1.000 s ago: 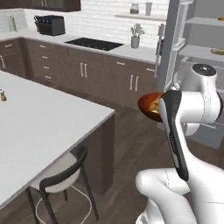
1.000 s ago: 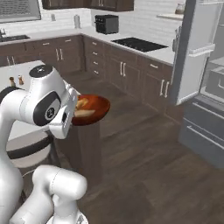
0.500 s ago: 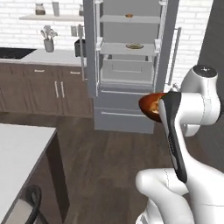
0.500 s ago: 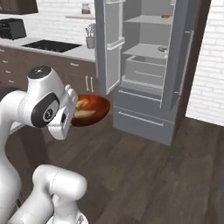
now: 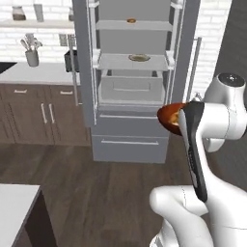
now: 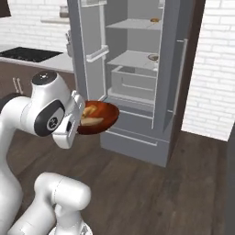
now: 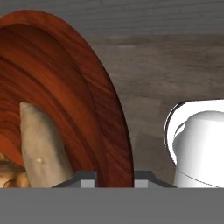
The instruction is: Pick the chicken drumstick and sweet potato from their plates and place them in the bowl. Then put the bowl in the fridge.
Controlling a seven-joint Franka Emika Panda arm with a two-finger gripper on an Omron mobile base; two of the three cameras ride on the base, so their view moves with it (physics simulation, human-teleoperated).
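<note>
Gripper [image 7: 114, 177]: I am clamping my fingers tight on the rim of the bowl [image 6: 98, 117], carrying it off the floor in front of my arm.
Bowl contents: the sweet potato [image 7: 41, 142] is lying inside, with the chicken drumstick [image 6: 90, 110] beside it.
Fridge [image 5: 137, 82]: it is standing open ahead of me, at about 12 o'clock from the bowl in the right base view, its pale shelves showing.
Gap: the bowl is hanging well short of the fridge shelves.
</note>
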